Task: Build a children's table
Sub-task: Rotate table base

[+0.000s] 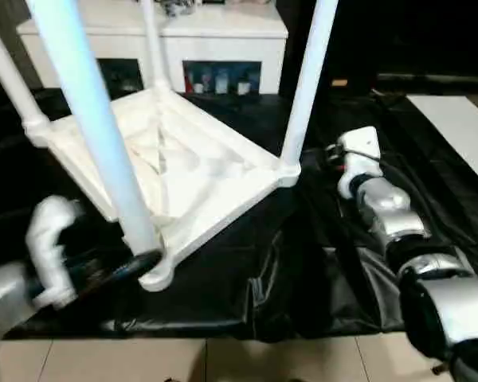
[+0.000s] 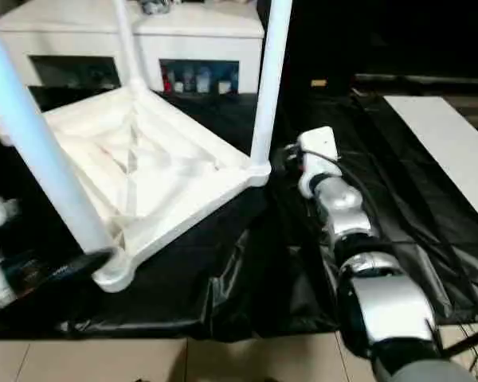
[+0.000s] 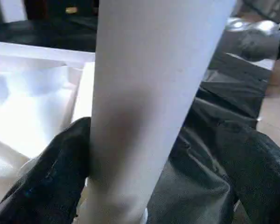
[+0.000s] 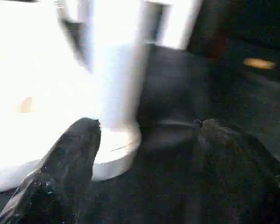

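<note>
The children's table lies upside down on the black sheet, its ribbed underside (image 1: 199,171) facing up. All its tapered white legs stand in the corner sockets. My left gripper (image 1: 139,267) is open around the base of the nearest leg (image 1: 95,119). In the left wrist view that leg (image 3: 149,93) stands between the fingers, with one black finger (image 3: 51,177) against it. My right gripper (image 2: 291,159) is open at the right corner leg (image 1: 307,87). That leg's socket (image 4: 116,149) sits just ahead of the fingertips, close to one finger (image 4: 70,158).
A black sheet (image 1: 303,278) covers the work surface under the table. A white cabinet (image 1: 223,36) with glass doors stands behind it. A white board (image 1: 462,135) lies at the far right. Light floor tiles (image 1: 223,362) show at the near edge.
</note>
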